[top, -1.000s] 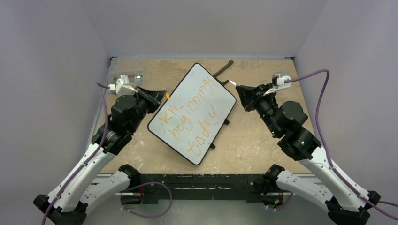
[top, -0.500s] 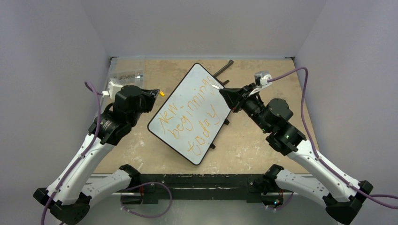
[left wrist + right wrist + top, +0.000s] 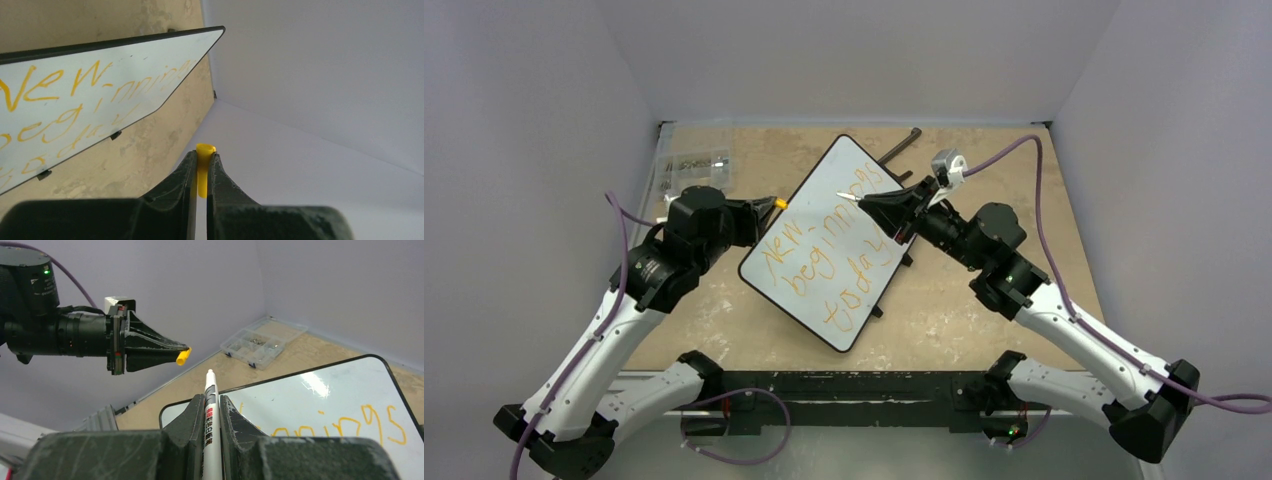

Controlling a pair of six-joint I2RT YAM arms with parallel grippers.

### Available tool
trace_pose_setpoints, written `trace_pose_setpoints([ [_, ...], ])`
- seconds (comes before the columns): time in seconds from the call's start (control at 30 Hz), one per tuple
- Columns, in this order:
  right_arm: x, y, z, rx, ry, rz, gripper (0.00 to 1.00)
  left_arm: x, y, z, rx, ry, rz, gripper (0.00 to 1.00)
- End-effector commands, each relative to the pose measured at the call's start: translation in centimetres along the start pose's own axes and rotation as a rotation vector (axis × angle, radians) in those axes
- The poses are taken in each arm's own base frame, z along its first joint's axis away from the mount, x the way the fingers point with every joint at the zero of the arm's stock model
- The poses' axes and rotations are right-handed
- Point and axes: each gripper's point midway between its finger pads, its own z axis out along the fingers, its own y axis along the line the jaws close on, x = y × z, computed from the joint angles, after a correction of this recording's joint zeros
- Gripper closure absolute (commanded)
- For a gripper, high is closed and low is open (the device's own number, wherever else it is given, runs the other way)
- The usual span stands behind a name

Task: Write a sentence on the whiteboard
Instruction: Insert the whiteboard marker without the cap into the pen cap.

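the right gripper pinches the white pen, tip aimed across at the yellow cap nipped tight in the left gripper, likely so the two can meet for capping. the whiteboard lies below and between them, and the sentence on it looks finished.

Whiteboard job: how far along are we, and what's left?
Done: the sentence, "New beginnings today", sits on the whiteboard in orange. In hand: the right end effector grips the pen, tip bare, over the board; the left end effector grips the yellow cap. Left: probably capping the pen, since cap and tip face each other, apart.
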Motion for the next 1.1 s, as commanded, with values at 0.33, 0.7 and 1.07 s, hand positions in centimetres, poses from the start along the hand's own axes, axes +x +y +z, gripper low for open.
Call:
trace_pose_setpoints([
  [0.33,1.0,4.0,2.5,-0.191,0.032,-0.091,1.00,1.6,0.8,1.3,-0.055,0.078,-0.221,1.00],
  [0.7,1.9,4.8,4.5,-0.181,0.058,-0.121,1.00,2.1,1.1,1.9,-0.062,0.099,-0.241,1.00],
  [1.07,2.2,3.8,5.1,-0.116,0.051,-0.108,1.00,1.8,1.0,1.5,-0.047,0.091,-0.244,1.00],
])
